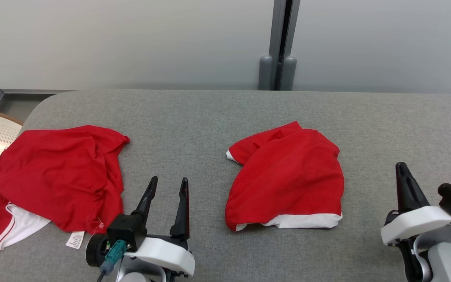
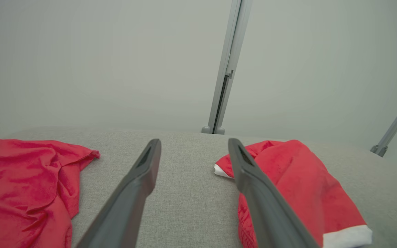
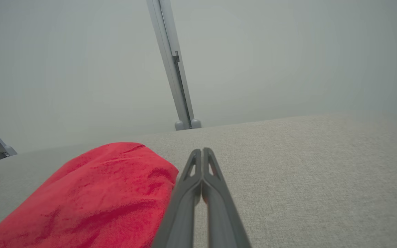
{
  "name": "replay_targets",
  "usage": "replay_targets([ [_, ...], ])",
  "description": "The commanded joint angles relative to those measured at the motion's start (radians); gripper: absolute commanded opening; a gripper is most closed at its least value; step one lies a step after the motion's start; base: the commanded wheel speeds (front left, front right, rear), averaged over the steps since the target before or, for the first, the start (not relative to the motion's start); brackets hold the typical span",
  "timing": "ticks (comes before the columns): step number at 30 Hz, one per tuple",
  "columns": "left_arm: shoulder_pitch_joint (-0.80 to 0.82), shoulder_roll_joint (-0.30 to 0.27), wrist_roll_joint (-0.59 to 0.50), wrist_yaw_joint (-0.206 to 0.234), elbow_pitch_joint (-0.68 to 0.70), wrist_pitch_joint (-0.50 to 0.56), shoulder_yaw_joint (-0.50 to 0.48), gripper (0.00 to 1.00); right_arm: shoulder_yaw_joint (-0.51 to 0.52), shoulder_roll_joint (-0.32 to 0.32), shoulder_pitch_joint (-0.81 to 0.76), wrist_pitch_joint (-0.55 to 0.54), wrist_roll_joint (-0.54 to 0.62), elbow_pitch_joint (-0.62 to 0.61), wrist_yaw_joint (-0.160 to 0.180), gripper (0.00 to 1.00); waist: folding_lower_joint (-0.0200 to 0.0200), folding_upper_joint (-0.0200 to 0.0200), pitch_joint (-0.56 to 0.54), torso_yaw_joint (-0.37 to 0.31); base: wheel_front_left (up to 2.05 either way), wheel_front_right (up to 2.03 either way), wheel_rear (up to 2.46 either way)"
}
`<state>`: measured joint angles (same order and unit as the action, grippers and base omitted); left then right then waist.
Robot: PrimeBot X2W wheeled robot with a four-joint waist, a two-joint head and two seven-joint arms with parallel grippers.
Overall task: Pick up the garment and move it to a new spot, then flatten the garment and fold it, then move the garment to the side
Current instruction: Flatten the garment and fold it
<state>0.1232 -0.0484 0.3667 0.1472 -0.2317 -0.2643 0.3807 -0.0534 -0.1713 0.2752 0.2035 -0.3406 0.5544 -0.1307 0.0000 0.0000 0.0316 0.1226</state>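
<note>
My left tool (image 1: pixel 169 179) hangs released, right tool (image 1: pixel 401 166) clenched on nothing; the bunched garment (image 1: pixel 288 176) lies central on the counter (image 1: pixel 194 113), so I judge flattening, folding and moving it aside remain; a crumpled garment (image 1: pixel 53 172) lies left.

The right claw (image 3: pixel 202 150) was pressed closed over the grey bench (image 3: pixel 305 165). The red garment (image 3: pixel 98 193) lay just left of the claw, with a grey post (image 3: pixel 172 69) beyond.

Grey counter (image 1: pixel 210 113): matt, coarse woven cloth. Bunched red garment with white hem (image 1: pixel 288 176): soft, napped cloth. Crumpled red garment (image 1: pixel 53 172): thinner, smooth cloth. Left pincer (image 1: pixel 169 179): dark, matt plastic fingers.
</note>
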Motion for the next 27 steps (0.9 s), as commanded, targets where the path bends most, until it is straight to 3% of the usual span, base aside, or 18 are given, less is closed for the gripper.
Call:
replay_targets([
  [1,-0.016,-0.004,-0.006,-0.003,0.001,0.000,-0.007,1.00,-0.019,-0.003,-0.028,0.016,0.012,-0.041,0.000,0.00,0.0000,0.0000,-0.011,-0.010,0.00,0.00,0.00],
  [8,-0.055,-0.004,0.019,-0.016,0.019,0.000,-0.046,1.00,-0.083,-0.018,-0.156,0.034,0.097,-0.218,0.000,0.00,0.0000,0.0000,-0.040,-0.026,0.00,0.00,0.00],
  [9,-0.061,-0.004,0.001,-0.018,0.018,0.000,-0.055,1.00,-0.086,-0.015,-0.175,0.035,0.112,-0.246,0.000,0.21,0.0000,0.0000,-0.043,-0.027,0.00,0.00,0.00],
  [10,-0.069,-0.004,-0.006,-0.022,0.016,0.000,-0.064,1.00,-0.089,-0.013,-0.193,0.037,0.128,-0.272,0.000,0.86,0.0000,0.0000,-0.047,-0.028,0.00,0.00,0.00],
  [11,-0.077,-0.004,-0.012,-0.022,0.018,0.000,-0.074,1.00,-0.086,-0.005,-0.215,0.037,0.136,-0.291,0.000,1.00,0.0000,0.0000,-0.050,-0.028,0.00,0.00,0.00],
  [20,-0.121,-0.004,-0.035,-0.043,0.030,0.000,-0.116,1.00,-0.065,0.047,-0.308,0.016,0.179,-0.350,0.000,1.00,0.0000,0.0000,-0.060,-0.014,0.00,0.00,0.00],
  [27,-0.099,-0.004,-0.050,-0.056,0.041,0.000,-0.099,1.00,-0.011,0.075,-0.287,-0.029,0.167,-0.331,0.000,1.00,0.0000,0.0000,-0.040,0.001,0.00,0.00,0.00],
])
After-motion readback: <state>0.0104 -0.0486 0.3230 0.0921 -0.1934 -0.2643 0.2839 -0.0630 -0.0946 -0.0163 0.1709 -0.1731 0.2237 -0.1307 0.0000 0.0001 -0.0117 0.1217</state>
